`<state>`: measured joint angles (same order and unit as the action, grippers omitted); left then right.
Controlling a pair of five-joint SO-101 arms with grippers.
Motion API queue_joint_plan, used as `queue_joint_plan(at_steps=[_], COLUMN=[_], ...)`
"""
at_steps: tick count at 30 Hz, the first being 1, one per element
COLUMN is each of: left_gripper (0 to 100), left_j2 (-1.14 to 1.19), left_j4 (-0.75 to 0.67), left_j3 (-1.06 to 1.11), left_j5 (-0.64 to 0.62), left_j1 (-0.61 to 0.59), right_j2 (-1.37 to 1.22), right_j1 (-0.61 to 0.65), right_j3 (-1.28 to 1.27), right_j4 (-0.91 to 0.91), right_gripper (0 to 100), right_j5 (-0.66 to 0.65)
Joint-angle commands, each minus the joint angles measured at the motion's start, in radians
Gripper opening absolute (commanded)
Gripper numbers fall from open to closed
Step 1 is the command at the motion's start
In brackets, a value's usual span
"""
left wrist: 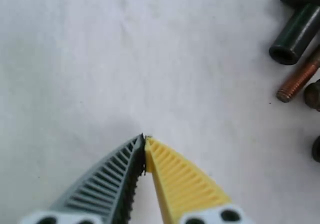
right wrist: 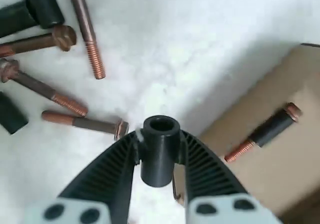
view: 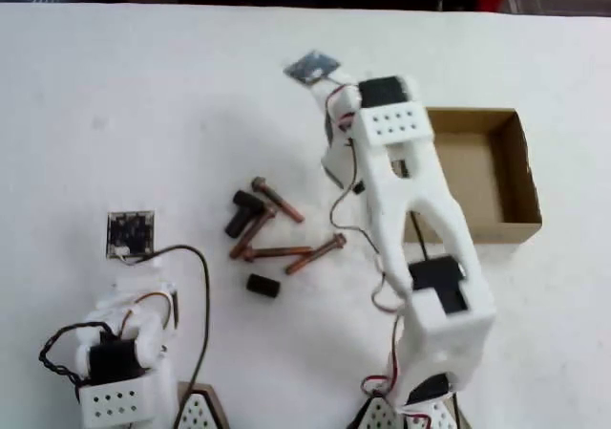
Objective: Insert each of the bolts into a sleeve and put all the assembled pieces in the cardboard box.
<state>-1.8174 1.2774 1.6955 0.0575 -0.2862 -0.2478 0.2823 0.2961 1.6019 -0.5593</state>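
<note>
my two arms are white printed shells with black motor blocks: right arm (view: pixel 420 219) centre right in the high view, left arm (view: pixel 119 362) lower left. thin red and black cables (view: pixel 205 295) trail along both. left gripper (left wrist: pixel 145 139): one grey ribbed finger, one yellow. right gripper (right wrist: pixel 159 134): both black, ribbed too.

Loose bolts (right wrist: pixel 85 29): four, copper-coloured
Loose sleeves (right wrist: pixel 42 4): three, black
Held sleeve (right wrist: pixel 160 156): one, black
Assembled pieces (right wrist: pixel 267 129): one, a bolt through a sleeve
Bolts in all: five
Sleeves in all: five
Boxes (view: pixel 527 171): one, cardboard
Arms (view: pixel 420 209): two, white
Grippers (left wrist: pixel 145 140): two, one on each arm
</note>
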Motion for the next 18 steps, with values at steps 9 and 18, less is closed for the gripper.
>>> queue_joint_plan(at_steps=[9, 18], left_gripper=[2, 2], left_j2=[-0.007, -0.007], left_j4=[-0.052, -0.089], left_j3=[-0.002, -0.002], left_j5=[0.009, 0.048], left_j1=[-0.007, -0.007], right_j2=[0.493, 0.875], right_j1=[0.002, 0.002], right_j3=[-0.02, -0.376], right_j4=[0.153, 0.09], right_gripper=[1.9, 2.0], right_j5=[0.011, 0.051])
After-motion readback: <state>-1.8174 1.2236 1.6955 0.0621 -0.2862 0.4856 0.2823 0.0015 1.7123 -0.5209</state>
